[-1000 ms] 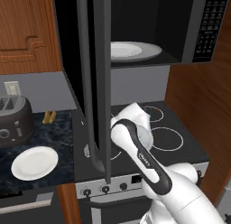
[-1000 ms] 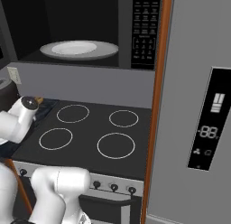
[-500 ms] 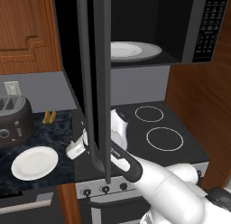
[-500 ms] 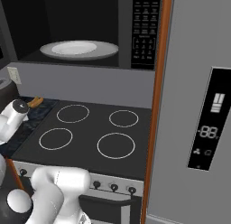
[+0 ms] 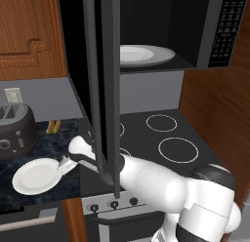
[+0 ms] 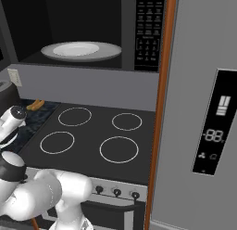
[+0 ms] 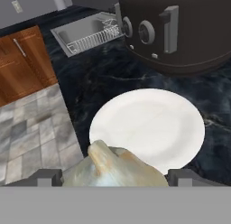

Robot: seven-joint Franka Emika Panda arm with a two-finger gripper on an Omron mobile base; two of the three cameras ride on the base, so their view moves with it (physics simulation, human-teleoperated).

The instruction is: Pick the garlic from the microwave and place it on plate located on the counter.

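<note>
The gripper (image 7: 108, 178) is closed around the garlic (image 7: 113, 166), whose pointed tip pokes up between the two dark finger tips; its lower half is cut off at the bottom of the hand view. Just ahead of the fingers lies the plate (image 7: 149, 128) on the counter (image 7: 90, 78), and beyond it the toaster (image 7: 180, 29). From the left base view, the microwave (image 5: 146, 31) door's bar hides much of the forearm, and the garlic is too small to make out there.
</note>
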